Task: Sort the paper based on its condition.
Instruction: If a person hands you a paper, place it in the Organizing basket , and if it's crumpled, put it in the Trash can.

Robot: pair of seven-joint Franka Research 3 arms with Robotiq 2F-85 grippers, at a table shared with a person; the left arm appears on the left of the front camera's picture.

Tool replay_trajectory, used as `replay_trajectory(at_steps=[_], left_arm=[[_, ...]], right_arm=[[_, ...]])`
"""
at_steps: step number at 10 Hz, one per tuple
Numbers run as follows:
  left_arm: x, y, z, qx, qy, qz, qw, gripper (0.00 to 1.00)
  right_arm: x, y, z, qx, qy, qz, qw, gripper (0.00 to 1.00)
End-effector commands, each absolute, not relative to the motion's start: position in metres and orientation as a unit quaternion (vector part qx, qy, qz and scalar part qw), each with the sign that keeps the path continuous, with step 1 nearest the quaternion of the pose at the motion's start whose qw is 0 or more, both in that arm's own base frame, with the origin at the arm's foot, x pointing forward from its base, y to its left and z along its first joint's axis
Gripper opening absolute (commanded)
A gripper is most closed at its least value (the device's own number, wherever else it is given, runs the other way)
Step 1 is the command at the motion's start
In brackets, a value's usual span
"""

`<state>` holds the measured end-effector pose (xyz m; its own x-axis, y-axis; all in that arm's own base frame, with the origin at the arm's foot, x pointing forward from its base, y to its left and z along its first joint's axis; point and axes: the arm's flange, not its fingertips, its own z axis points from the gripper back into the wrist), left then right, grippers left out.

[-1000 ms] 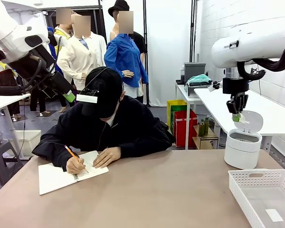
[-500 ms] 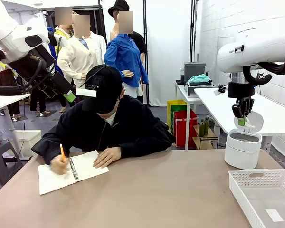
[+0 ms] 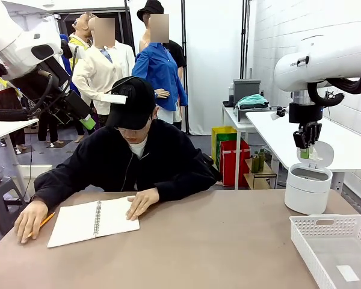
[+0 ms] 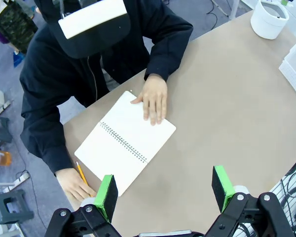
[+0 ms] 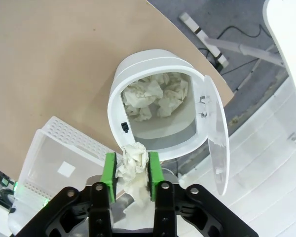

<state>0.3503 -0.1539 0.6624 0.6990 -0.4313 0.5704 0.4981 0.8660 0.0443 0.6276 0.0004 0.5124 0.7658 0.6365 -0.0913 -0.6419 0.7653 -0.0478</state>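
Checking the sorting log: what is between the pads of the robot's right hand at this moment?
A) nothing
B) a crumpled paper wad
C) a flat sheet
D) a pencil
B: the right wrist view shows a crumpled paper wad pinched between the green pads of the right hand, above the open white bin.

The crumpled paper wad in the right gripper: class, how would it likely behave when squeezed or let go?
The crumpled wad looks soft: its creases fill the gap between the right gripper's pads, so it probably squashes easily. Thin and airy, it is probably light and may drift dropping toward the open bin. Its rough creases should resist rolling.
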Motion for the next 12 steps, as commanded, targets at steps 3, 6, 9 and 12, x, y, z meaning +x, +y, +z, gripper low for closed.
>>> replay_trajectory(at_steps=[3,6,9,12], left_arm=[[0.35,-0.153,0.663,-0.052,-0.296,-0.253,0.92,1.0],[0.35,-0.153,0.663,-0.052,-0.296,-0.253,0.92,1.0],[0.35,-0.153,0.663,-0.052,-0.296,-0.253,0.92,1.0],[0.35,-0.153,0.663,-0.052,-0.296,-0.253,0.92,1.0]], right_arm=[[0.629,-0.004,0.513,-0.046,0.03,0.331,0.942,1.0],[0.631,-0.005,0.512,-0.06,0.032,0.325,0.943,1.0],[0.628,0.003,0.513,-0.032,0.033,0.343,0.938,1.0],[0.628,-0.002,0.513,-0.04,0.035,0.336,0.94,1.0]])
